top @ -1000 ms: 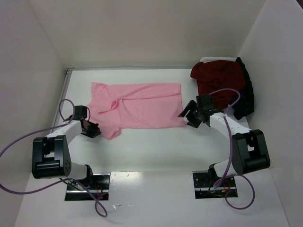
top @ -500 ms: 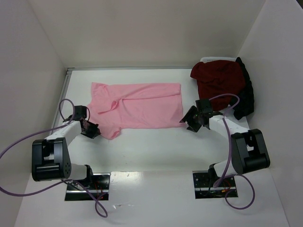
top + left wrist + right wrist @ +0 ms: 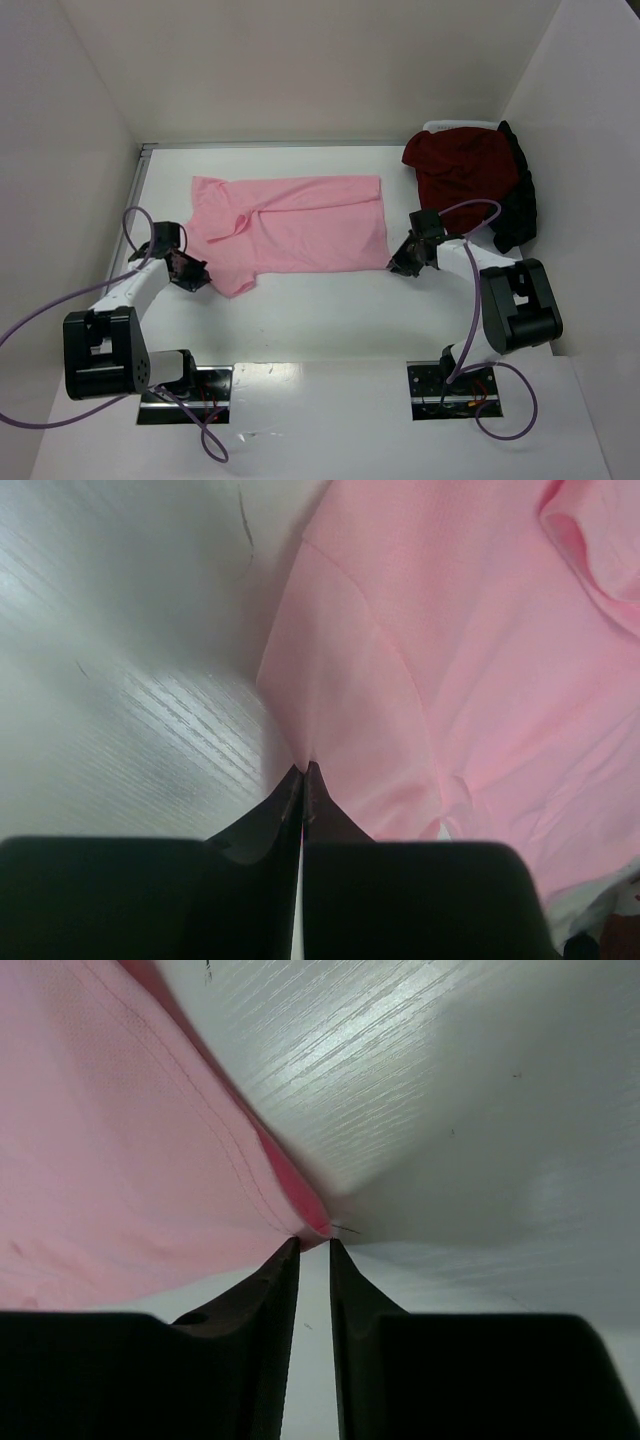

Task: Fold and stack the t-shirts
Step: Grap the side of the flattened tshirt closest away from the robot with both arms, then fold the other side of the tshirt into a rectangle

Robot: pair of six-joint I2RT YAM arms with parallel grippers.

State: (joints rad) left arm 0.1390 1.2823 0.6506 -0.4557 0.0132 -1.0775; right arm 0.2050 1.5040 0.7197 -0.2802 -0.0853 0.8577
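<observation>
Pink t-shirt (image 3: 300, 225): spread flat at mid-table (image 3: 330, 310), long side running left to right, one fold ridge near its left end. Neck label not discernible.

Left gripper (image 3: 303, 772): jaws pressed together, clamped on the cloth edge at the shirt's near-left corner; cloth tented up into the tips. Finger bodies cut off by the lower frame edge.

Right gripper (image 3: 313, 1243): jaws narrowly apart, set at the near-right corner. Corner lifted slightly, darker underside showing. Actual grip on the cloth not confirmable.

Dark red t-shirt (image 3: 462, 165): bunched at far right. Black t-shirt (image 3: 520, 215): mostly hidden beneath and beside it, against the wall. White rim (image 3: 455, 125) behind the heap: identity unclear.
</observation>
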